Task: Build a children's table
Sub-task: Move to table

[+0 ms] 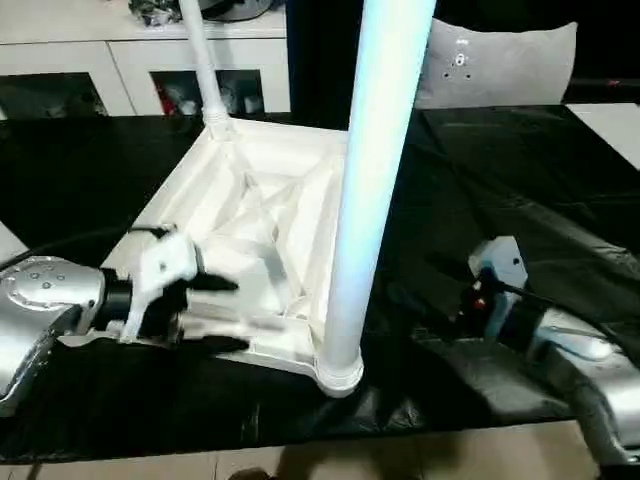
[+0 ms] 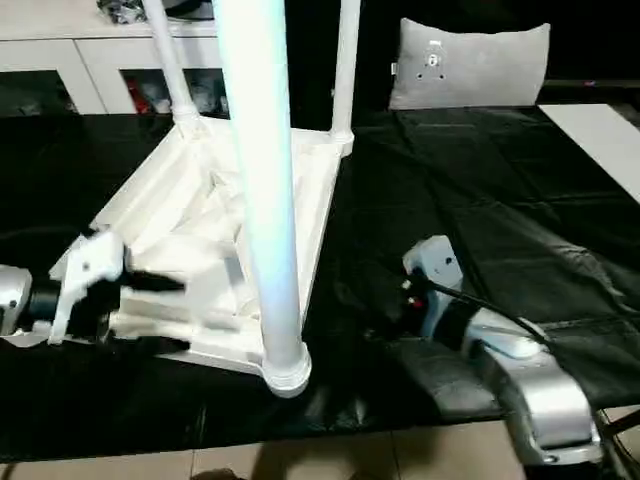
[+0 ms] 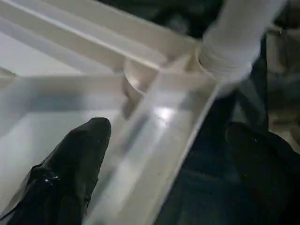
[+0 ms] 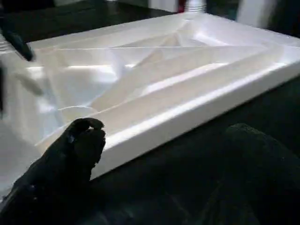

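Observation:
The children's table lies upside down on black cloth, its white ribbed top (image 1: 270, 215) facing up. Three legs stand in corner sockets: a near one (image 1: 370, 180), a far left one (image 1: 200, 60) and a far right one (image 2: 345, 60). My left gripper (image 1: 220, 315) is open at the top's near left edge. In the left wrist view the rim (image 3: 154, 140) runs between its fingers (image 3: 75, 164), one finger over the ribs and one over the cloth. My right gripper (image 2: 372, 312) is open above the cloth right of the near leg, apart from the long side rim (image 4: 187, 110).
A white cabinet (image 1: 130, 70) with glass doors stands behind the work surface at the back left. A grey cushion (image 1: 500, 65) sits at the back right. Wrinkled black cloth (image 1: 520, 180) covers the surface to the right, and its front edge (image 1: 300, 445) runs close to my arms.

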Motion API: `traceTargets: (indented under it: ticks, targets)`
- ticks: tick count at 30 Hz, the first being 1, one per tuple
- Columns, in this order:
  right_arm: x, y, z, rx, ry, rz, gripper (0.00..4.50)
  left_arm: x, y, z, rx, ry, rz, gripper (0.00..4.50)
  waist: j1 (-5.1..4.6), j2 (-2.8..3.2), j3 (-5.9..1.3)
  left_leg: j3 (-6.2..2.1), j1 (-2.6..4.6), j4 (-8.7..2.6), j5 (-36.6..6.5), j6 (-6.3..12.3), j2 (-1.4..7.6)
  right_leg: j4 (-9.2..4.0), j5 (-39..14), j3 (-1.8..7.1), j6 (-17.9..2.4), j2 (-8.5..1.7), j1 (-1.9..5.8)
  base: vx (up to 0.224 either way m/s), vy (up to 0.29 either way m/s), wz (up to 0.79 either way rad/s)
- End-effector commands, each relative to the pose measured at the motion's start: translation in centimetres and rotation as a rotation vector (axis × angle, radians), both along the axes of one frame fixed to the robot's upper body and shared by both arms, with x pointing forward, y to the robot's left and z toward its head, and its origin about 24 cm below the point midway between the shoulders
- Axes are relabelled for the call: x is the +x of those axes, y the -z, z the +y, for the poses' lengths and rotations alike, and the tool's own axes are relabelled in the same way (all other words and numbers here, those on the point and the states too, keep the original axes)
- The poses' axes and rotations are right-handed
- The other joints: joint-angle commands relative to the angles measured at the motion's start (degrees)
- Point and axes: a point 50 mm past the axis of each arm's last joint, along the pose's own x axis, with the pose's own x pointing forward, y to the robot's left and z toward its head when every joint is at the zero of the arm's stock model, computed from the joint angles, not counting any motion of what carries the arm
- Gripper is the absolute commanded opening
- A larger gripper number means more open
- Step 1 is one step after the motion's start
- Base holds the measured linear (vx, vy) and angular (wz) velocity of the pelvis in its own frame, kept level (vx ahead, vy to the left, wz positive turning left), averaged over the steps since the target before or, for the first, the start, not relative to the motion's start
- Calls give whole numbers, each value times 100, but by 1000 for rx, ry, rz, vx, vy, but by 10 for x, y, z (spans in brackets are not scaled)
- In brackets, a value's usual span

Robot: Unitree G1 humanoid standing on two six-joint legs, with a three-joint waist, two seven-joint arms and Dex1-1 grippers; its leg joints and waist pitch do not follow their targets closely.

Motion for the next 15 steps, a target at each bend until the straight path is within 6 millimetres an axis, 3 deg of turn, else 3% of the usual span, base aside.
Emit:
traceTargets:
  ticks: [1, 2, 3, 4, 5, 6, 8, 11, 12, 13, 15]
  targets:
    - [2, -4, 4, -4, -61, -8, 450, 5, 0, -5, 20, 30, -34, 437, 6, 18, -276, -159, 20, -541, -475, 430, 554, -409, -303, 254, -1687, -532, 235, 0, 0, 0]
    - [2, -3, 4, -14, -71, -3, 450, 8, 1, -7, 22, 34, -38, 437, 19, 6, -275, -152, 16, -540, -453, 392, 553, -408, -284, 262, -1691, -541, 237, 0, 0, 0]
    - [3, -3, 4, -19, -76, 0, 450, 9, 2, -7, 23, 37, -37, 422, 18, -74, -268, -138, 9, -548, -444, 401, 554, -424, -307, 262, -1672, -540, 242, 0, 0, 0]
    - [3, -3, 6, -16, -91, 8, 450, 10, 2, -7, 26, 46, -45, 403, 65, 2, -257, -150, 15, -544, -428, 369, 549, -417, -366, 264, -1662, -556, 228, 0, 0, 0]
    - [2, -2, 6, -11, -113, 18, 450, 10, 4, -7, 36, 57, -34, 403, 58, -21, -268, -138, 16, -543, -461, 342, 552, -416, -367, 270, -1656, -550, 231, 0, 0, 0]
    - [1, -1, 7, -12, -127, 20, 450, 10, 5, -7, 45, 63, -31, 403, 75, -8, -269, -146, 17, -547, -467, 343, 557, -415, -356, 272, -1647, -554, 230, 0, 0, 0]
    - [-2, 3, 8, -18, -168, 38, 450, 12, 10, -8, 53, 79, -39, 384, 78, -111, -314, -138, 12, -537, -319, 373, 560, -395, -155, 262, -1636, -550, 261, 0, 0, 0]
    - [-16, 12, 15, -6, -277, 107, 450, 13, 21, -4, 95, 114, -25, 359, 137, -70, -342, -141, 7, -517, -83, 478, 568, -369, 67, 245, -1610, -563, 235, 0, 0, 0]
    - [-18, 14, 16, -10, -301, 121, 450, 14, 23, -4, 116, 122, -22, 359, 138, -85, -339, -138, 18, -522, -115, 492, 575, -376, 84, 243, -1602, -555, 229, 0, 0, 0]
    - [-20, 16, 16, -13, -315, 129, 450, 14, 25, -3, 130, 128, -22, 352, 143, -40, -335, -149, 16, -531, -189, 472, 587, -366, 120, 241, -1626, -557, 226, 0, 0, 0]
    - [-23, 17, 17, -33, -334, 133, 450, 13, 26, -6, 120, 145, -18, 322, 158, -47, -331, -149, 27, -550, -378, 363, 606, -377, 65, 249, -1675, -573, 230, 0, 0, 0]
